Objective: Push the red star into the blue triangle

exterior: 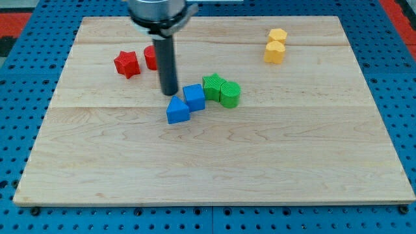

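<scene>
The red star lies at the view's upper left of the wooden board. The blue triangle lies near the board's middle, touching a blue cube at its upper right. My tip stands just above the blue triangle and left of the blue cube, to the lower right of the red star. A second red block sits right of the star, partly hidden behind the rod.
A green star and a green cylinder sit right of the blue cube. Two yellow blocks lie at the view's upper right. Blue pegboard surrounds the board.
</scene>
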Controlling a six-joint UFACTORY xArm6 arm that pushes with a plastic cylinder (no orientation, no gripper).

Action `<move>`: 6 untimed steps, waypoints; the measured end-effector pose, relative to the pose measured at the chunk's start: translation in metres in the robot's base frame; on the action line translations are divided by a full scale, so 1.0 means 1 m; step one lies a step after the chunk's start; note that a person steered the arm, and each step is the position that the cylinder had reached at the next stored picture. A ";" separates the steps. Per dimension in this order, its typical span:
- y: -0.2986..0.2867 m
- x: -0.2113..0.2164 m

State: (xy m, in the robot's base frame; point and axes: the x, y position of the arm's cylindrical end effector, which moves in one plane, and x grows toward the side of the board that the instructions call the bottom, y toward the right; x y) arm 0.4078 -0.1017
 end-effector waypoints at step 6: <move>-0.027 -0.005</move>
State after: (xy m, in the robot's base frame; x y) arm 0.4032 -0.1290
